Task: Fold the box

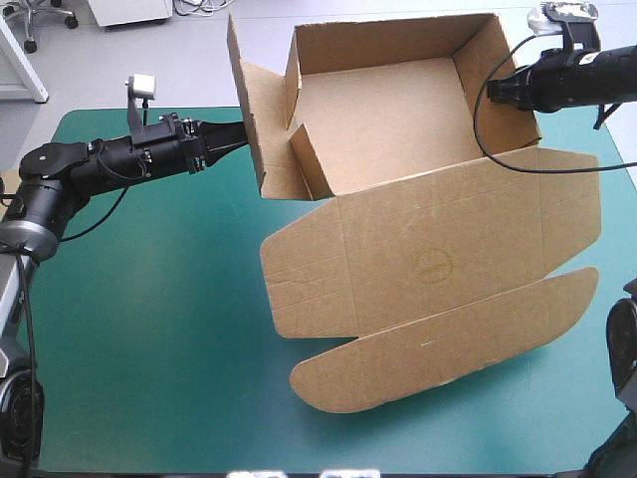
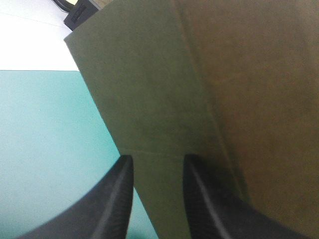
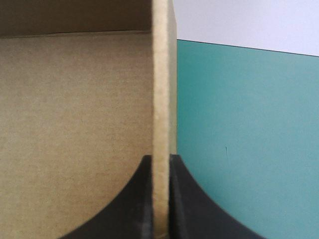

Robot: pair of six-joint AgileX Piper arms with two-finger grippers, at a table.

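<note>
The brown box [image 1: 383,119] stands as an open tray at the far middle of the table, its walls raised. Its lid [image 1: 438,269] lies flat toward the near edge. My left gripper [image 1: 239,134] is at the outside of the tall left flap [image 1: 249,110]. In the left wrist view its gripper [image 2: 157,164] stands open, the black fingers apart and the flap's face [image 2: 199,89] close ahead. My right gripper [image 1: 501,90] grips the right wall from the far right. In the right wrist view the gripper [image 3: 160,164] is shut on the wall's edge [image 3: 160,74].
The teal-green cover [image 1: 149,329] lies bare on the left and along the near edge. The lid's rounded tuck flap [image 1: 448,344] reaches toward the front right. Part of the tray overhangs the table's far edge.
</note>
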